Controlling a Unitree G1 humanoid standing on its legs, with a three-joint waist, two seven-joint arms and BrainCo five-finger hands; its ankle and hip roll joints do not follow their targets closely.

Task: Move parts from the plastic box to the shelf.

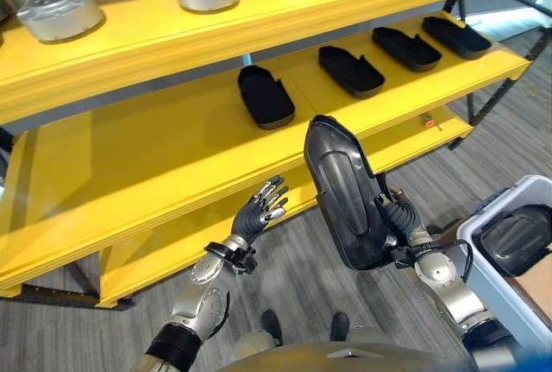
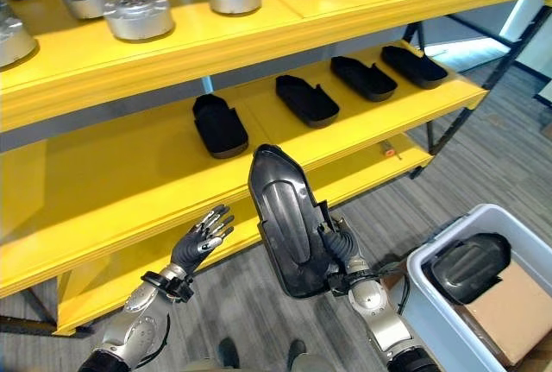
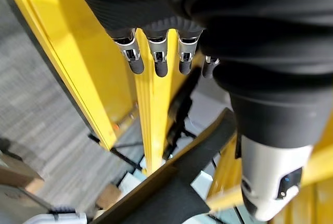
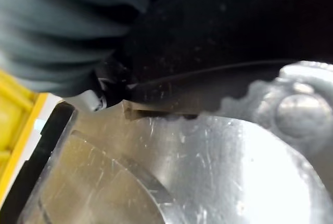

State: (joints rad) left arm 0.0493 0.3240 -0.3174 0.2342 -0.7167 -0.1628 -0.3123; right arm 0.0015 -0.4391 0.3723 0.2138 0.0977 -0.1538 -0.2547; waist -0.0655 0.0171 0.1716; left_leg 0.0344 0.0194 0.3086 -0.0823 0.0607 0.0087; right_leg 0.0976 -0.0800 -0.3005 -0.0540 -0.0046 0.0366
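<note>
Black part (image 2: 285, 221) upright in right hand's (image 2: 338, 251) curled grasp, before yellow shelf (image 2: 129, 182).

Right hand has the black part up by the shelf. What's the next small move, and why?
Probably carry the black part forward over the middle shelf and lower it left of the four parts lying there. The right hand grips it upright, short of the shelf edge; that stretch looks bare.

Silver-grey arms — dark ribbed wrist covers, silver dark-tipped fingers (image 1: 274, 199).
</note>
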